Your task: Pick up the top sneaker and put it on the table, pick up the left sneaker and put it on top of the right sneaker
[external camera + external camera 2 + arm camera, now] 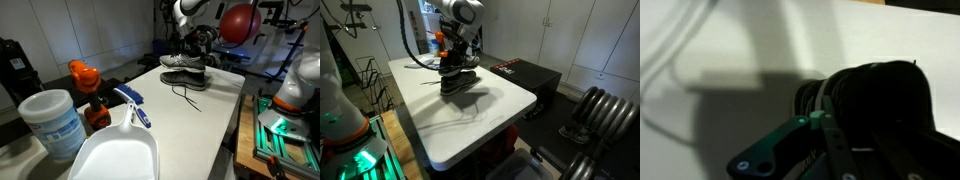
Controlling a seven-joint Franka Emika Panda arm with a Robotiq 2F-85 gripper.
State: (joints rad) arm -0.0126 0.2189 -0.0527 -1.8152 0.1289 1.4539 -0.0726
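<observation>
Since stacked on lower sneaker (188,81), pinching top sneaker (183,62) rim with fingers (830,140) closed on it, about to let it go.

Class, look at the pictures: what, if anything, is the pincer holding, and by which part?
The pincer appears shut on the top sneaker, at its upper edge; the exact spot is too dark to tell.

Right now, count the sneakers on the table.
2. The lower sneaker lies on the table; the upper sneaker sits stacked right on top of it. Another may be hidden behind them.
</observation>
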